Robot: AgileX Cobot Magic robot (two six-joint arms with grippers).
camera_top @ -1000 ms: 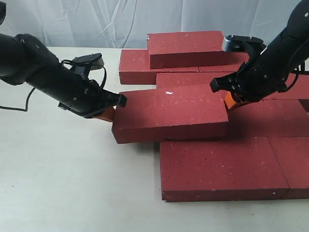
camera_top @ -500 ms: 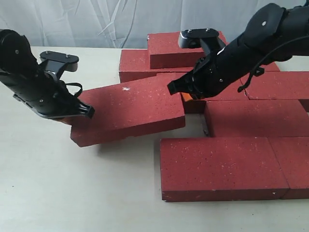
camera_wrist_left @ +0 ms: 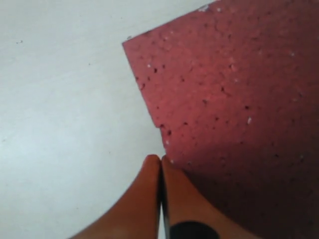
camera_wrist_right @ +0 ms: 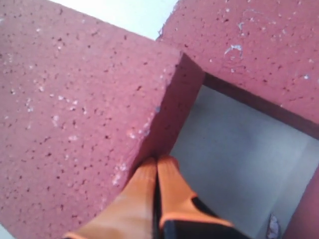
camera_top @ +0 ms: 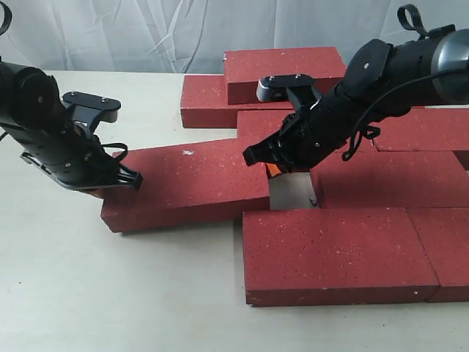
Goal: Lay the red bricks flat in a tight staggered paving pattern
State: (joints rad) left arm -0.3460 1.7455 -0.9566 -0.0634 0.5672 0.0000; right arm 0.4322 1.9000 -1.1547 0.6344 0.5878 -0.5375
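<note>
Open table (camera_top: 110,293) borders the brick (camera_top: 190,183) between left pincer (camera_wrist_left: 160,160) and right pincer (camera_wrist_right: 157,161).

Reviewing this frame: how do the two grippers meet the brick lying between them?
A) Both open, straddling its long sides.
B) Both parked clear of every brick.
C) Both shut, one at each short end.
C: the left gripper and right gripper are each shut, tips set at opposite short ends of the brick.
</note>
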